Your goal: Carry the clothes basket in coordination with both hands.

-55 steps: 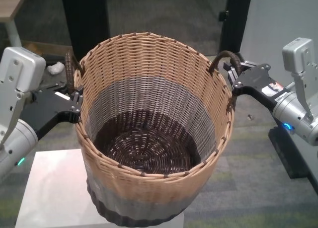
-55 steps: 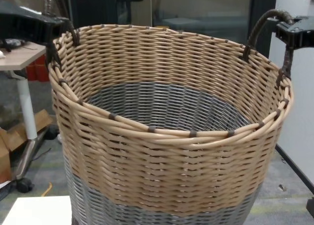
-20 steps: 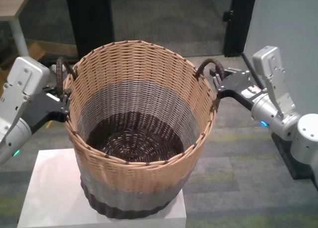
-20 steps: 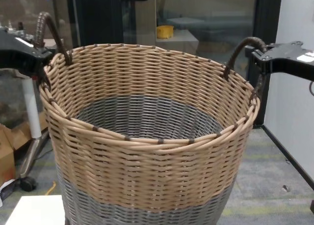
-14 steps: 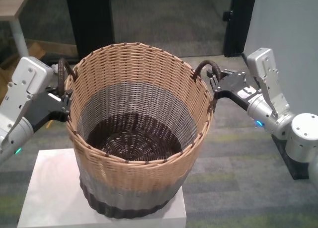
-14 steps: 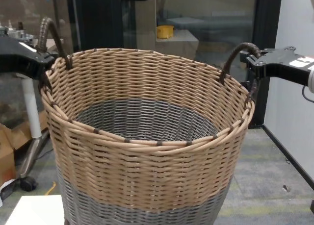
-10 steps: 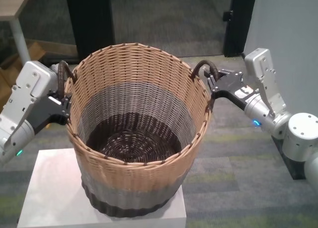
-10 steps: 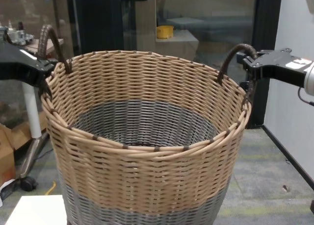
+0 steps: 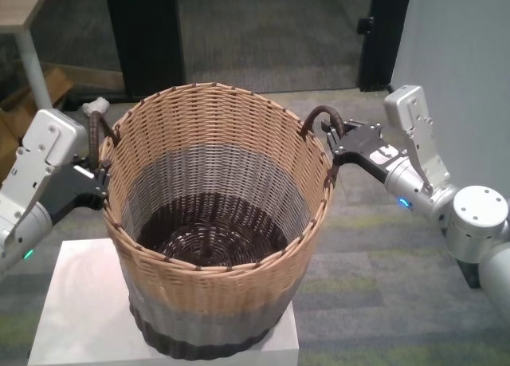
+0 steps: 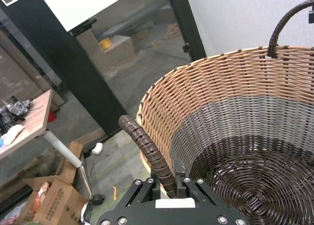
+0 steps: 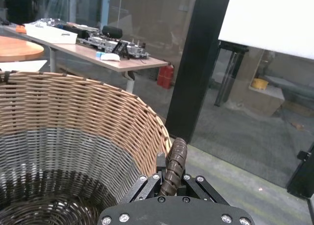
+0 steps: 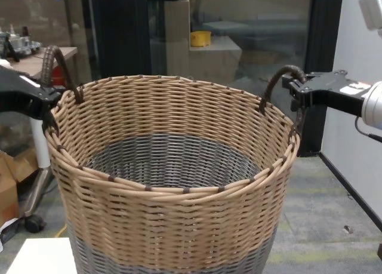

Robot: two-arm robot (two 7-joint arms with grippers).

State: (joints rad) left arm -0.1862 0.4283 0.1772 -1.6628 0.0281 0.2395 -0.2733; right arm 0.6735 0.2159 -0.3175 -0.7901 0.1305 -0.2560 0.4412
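Two black grippers pinch the dark brown loop handles of a large round wicker basket (image 9: 215,222): left gripper (image 9: 97,179), right gripper (image 9: 339,139), over a white counter (image 9: 72,318)

A: How was the light?
B: Soft and even indoors, no harsh shadows; the white surface (image 9: 76,302) looked faintly washed out.
A: Any glare or blur?
B: The glass partition (image 12: 250,29) carried dull reflections; the wrist views stayed reasonably sharp.

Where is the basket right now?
In the head view, the basket hangs center above a white stand, between the left end effector and right end effector, each gripping a handle.
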